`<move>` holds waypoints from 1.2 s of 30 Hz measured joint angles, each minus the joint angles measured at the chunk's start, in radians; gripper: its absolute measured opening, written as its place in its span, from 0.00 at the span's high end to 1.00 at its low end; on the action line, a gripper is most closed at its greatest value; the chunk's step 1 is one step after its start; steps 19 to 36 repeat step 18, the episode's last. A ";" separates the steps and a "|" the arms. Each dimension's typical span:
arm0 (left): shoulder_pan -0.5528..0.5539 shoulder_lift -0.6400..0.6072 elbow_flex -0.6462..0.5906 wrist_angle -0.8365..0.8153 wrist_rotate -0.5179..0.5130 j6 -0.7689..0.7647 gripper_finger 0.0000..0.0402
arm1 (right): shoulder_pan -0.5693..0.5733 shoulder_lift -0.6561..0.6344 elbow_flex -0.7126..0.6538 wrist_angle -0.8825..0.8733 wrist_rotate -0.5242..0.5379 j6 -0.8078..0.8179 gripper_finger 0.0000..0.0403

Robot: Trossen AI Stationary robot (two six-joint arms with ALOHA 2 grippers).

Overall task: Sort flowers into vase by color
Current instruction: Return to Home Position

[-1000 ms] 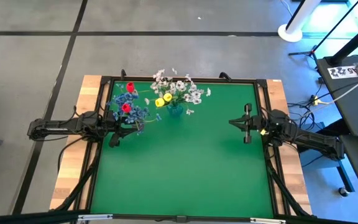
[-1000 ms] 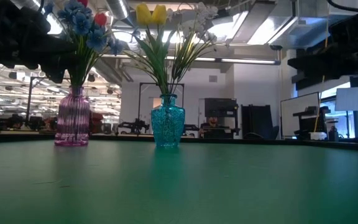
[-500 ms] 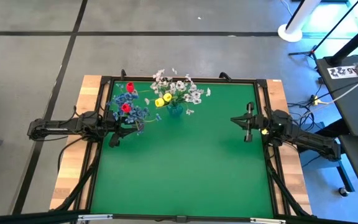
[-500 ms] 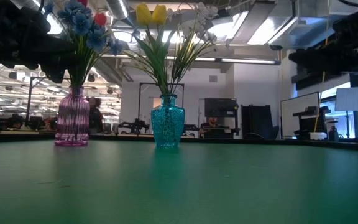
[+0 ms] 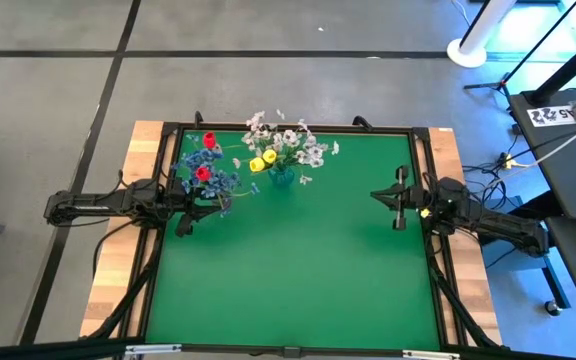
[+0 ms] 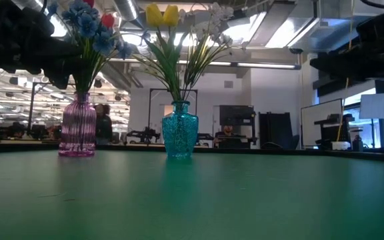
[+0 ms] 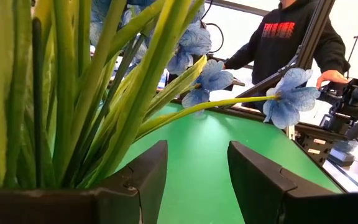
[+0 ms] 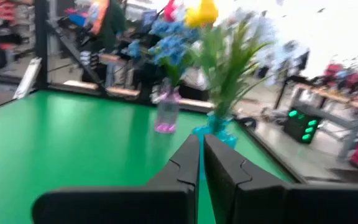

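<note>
Two vases stand on their bases near the far edge. The pink vase (image 6: pixel 77 127) holds blue clusters (image 6: pixel 89 23) and red buds (image 5: pixel 208 140). The teal vase (image 6: pixel 180 130) holds yellow buds (image 6: pixel 162 15) and white sprays (image 5: pixel 293 140). My left gripper (image 5: pixel 216 206) is open, level, right beside the pink vase's bouquet. Green stems (image 7: pixel 73 93) and blue blossoms (image 7: pixel 288 99) fill its wrist view, and nothing lies between its fingers (image 7: pixel 197 177). My right gripper (image 5: pixel 374 195) is shut and empty near the right edge, facing both vases (image 8: pixel 166 115).
The green mat (image 5: pixel 298 270) is bare across its middle and near half. A black frame (image 5: pixel 428 180) and wooden borders edge the table. A person in a black hoodie (image 7: pixel 291 43) stands beyond the table. Another person (image 6: pixel 104 123) shows behind the pink vase.
In the low view, a person in the room behind has come into sight beside the pink vase. Vases and flowers stand as before.
</note>
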 joint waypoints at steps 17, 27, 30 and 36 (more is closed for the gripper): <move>0.000 0.000 0.000 0.000 0.000 0.000 0.59 | 0.508 0.000 -0.001 -0.019 0.075 0.000 0.94; 0.000 0.000 0.000 0.000 0.000 0.000 0.59 | 0.527 0.000 -0.001 -0.019 0.075 0.000 0.94; 0.000 0.000 0.000 0.000 0.000 0.000 0.59 | 0.527 0.000 -0.001 -0.019 0.075 0.000 0.94; 0.000 0.000 0.000 0.000 0.000 0.000 0.59 | 0.527 0.000 -0.001 -0.019 0.075 0.000 0.94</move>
